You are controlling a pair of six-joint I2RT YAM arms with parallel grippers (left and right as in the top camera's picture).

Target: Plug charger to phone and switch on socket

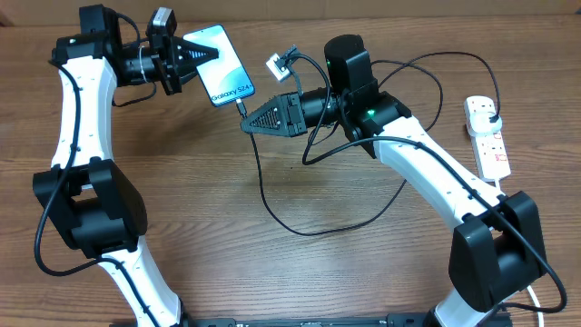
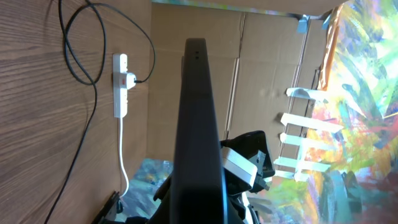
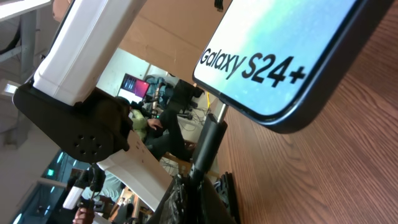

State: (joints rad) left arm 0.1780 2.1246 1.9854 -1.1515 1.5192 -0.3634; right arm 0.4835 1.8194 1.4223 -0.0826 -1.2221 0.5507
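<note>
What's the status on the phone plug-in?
Left gripper shut on phone. Right gripper holds charger tip at phone's bottom edge; seating unclear. Socket untouched, nothing blocking.

Left pincer [image 1: 192, 54] and right pincer [image 1: 245, 120] clamped, facing.

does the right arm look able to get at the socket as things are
Probably yes: the socket lies on its own side, with only loose charger cable between. But the right gripper seems shut on the charger at the phone, so it must release first.

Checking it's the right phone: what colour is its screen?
The phone has a light blue-teal screen; the right wrist view shows it best.
</note>
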